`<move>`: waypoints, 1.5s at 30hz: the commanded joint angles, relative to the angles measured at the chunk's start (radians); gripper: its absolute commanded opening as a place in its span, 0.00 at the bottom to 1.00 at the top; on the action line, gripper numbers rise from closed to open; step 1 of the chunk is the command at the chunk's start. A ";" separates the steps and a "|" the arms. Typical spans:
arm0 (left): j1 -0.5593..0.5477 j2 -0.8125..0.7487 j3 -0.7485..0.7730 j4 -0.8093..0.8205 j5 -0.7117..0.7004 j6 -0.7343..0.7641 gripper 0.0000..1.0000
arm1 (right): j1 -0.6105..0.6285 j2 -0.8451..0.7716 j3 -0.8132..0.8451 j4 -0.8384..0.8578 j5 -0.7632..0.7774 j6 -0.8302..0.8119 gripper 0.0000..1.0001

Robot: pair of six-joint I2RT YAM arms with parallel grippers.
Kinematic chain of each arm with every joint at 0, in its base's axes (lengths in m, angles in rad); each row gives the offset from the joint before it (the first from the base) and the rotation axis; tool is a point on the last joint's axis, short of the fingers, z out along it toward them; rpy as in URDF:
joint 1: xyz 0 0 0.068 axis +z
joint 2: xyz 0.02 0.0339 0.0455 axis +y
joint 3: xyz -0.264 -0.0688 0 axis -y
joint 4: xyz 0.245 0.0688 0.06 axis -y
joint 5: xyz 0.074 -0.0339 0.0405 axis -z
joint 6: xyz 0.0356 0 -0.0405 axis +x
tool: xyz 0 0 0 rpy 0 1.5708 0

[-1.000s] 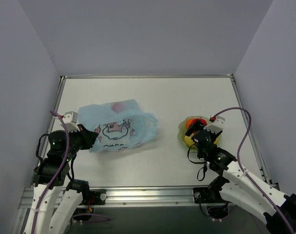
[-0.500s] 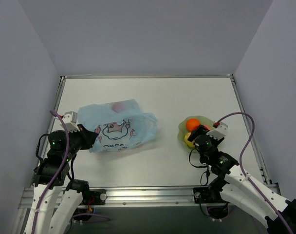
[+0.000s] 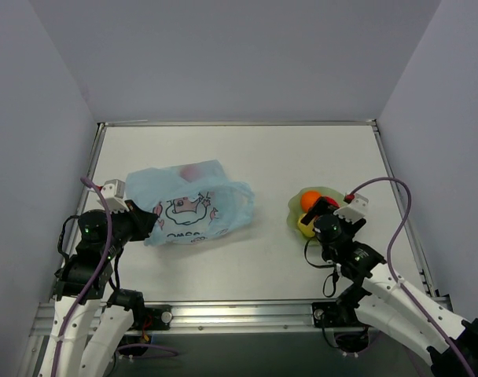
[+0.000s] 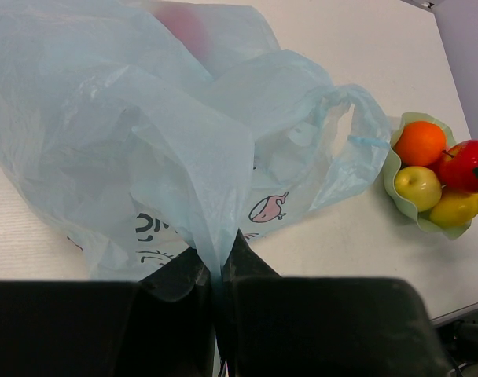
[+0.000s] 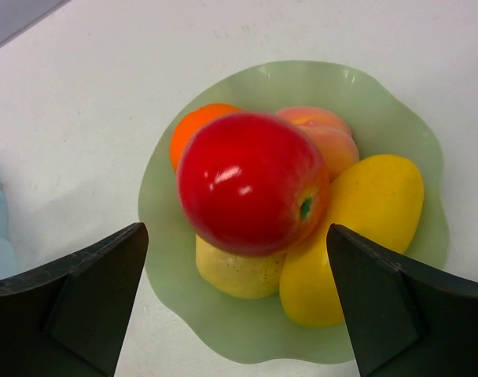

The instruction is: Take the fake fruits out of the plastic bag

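Observation:
The light-blue plastic bag (image 3: 193, 201) lies on the table at the left, its printed side up. It covers the left and middle of the left wrist view (image 4: 145, 141). My left gripper (image 3: 143, 221) is shut on a pinched fold of the bag's near edge (image 4: 219, 263). A reddish fruit (image 3: 192, 171) shows dimly through the bag's far side (image 4: 180, 23). My right gripper (image 3: 324, 214) is open and empty, its jaws wide apart just above the pale green dish (image 5: 247, 78). A red apple (image 5: 251, 181) sits on top of an orange (image 5: 193, 127), a peach (image 5: 325, 135) and two yellow fruits (image 5: 361, 228).
The green scalloped dish (image 3: 292, 207) stands at the right of the table and shows in the left wrist view (image 4: 392, 169). Grey walls enclose the table on three sides. A metal rail runs along the near edge (image 3: 239, 312).
My right gripper has drawn back a little toward the near side, uncovering the orange and the red apple in the dish. The left arm and the bag have not moved.

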 commanded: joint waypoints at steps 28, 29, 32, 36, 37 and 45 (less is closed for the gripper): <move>0.013 0.068 0.107 0.202 0.091 -0.180 0.02 | 0.465 0.947 0.502 0.880 -0.381 -0.432 0.26; 0.010 0.062 0.116 0.196 0.094 -0.187 0.02 | 0.465 1.012 0.522 0.928 -0.374 -0.440 0.27; 0.002 0.011 0.107 0.143 0.066 -0.186 0.02 | 0.436 1.087 0.574 0.991 -0.360 -0.447 0.31; -0.004 -0.067 -0.064 0.105 -0.004 -0.222 0.02 | 0.371 1.191 0.629 1.039 -0.403 -0.424 0.46; -0.004 -0.069 -0.118 0.119 -0.007 -0.230 0.02 | 0.362 1.216 0.655 1.058 -0.400 -0.447 0.50; -0.006 0.015 -0.106 0.223 -0.052 -0.233 0.02 | 0.261 1.422 0.830 1.096 -0.447 -0.470 0.87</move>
